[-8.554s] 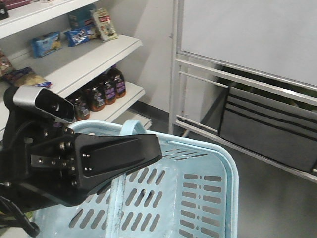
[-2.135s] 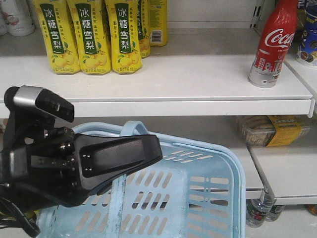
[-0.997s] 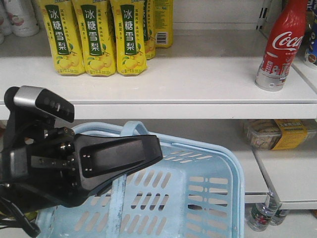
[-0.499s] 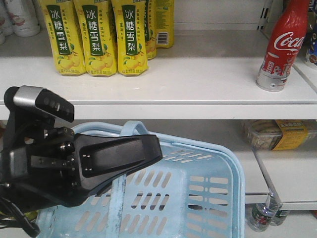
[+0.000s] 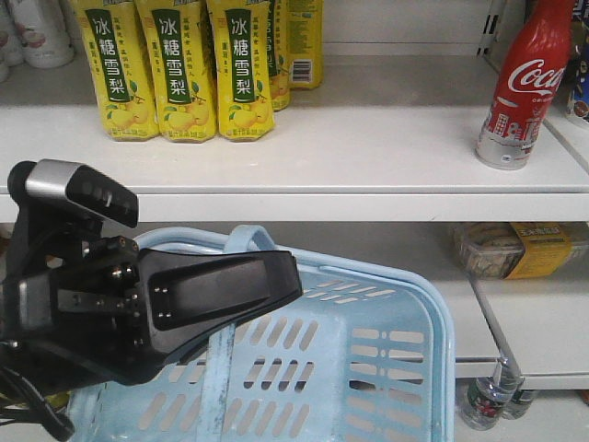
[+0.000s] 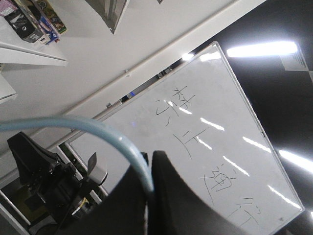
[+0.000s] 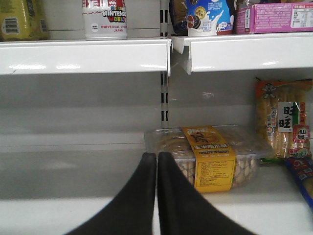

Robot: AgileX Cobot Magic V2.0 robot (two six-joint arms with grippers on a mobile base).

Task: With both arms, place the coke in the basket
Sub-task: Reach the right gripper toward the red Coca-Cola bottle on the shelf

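Two claws, two jobs: left claw (image 6: 149, 191) pinches the handle (image 6: 98, 128) of the basket (image 5: 433, 318), holding it under the shelf (image 5: 368, 157) where the coke (image 5: 517, 87) stands upright, far right. Right claw (image 7: 156, 159), fingers pressed together and empty, points at the lower shelf (image 7: 73, 203), likely poised to fetch.

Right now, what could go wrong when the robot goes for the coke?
The coke stands tall and slim near the shelf end; a nudge could tip it.
The right claw is shut, aimed low at the snack box; it might hit that.
The basket hangs by its handle from the left claw and might swing.
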